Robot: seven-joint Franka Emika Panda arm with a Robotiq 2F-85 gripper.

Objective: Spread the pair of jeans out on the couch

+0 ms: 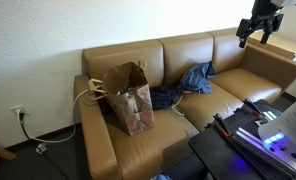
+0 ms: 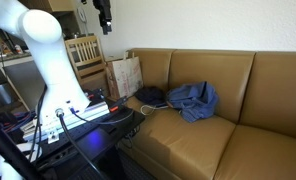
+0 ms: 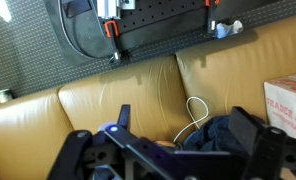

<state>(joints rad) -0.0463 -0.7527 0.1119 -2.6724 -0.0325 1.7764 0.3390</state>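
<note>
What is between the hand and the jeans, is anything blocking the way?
Nothing visible. The hand hangs open, high over the couch, and the jeans lie bunched on the middle cushion, uncovered. A paper bag stands on the next cushion, beside them.

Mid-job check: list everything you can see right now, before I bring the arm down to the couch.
couch: one, tan leather, against the wall
jeans: one pair, blue, crumpled on the middle seat
dark cloth: one, dark, between jeans and bag; cannot tell whether it is a separate item
paper bag: one, brown with pale rope handles, upright on the end seat
wooden chair: one, light wood, beyond the couch's bag end
wall outlet: one, white, low on the wall beside the couch, black cable plugged in
robot arm: one, white
gripper: one, black, open, empty, high above the couch's middle seat
</note>
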